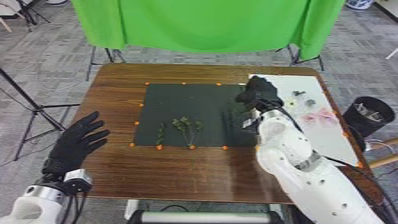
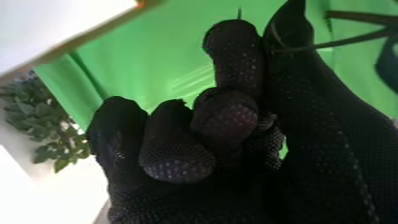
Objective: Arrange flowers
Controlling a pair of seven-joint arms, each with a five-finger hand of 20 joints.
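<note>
Right hand (image 1: pixel 259 91), pink flowers (image 1: pixel 327 116) near its right side

Inscriptions, head view and right wrist view: texts, none legible; labels, none legible; brands, none legible; numbers, none legible; signs, none legible.

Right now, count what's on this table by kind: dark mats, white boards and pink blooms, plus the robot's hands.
Dark mat: 1
White board: 1
Pink blooms: 2
Robot hands, left hand and right hand: 2
Total: 6
</note>
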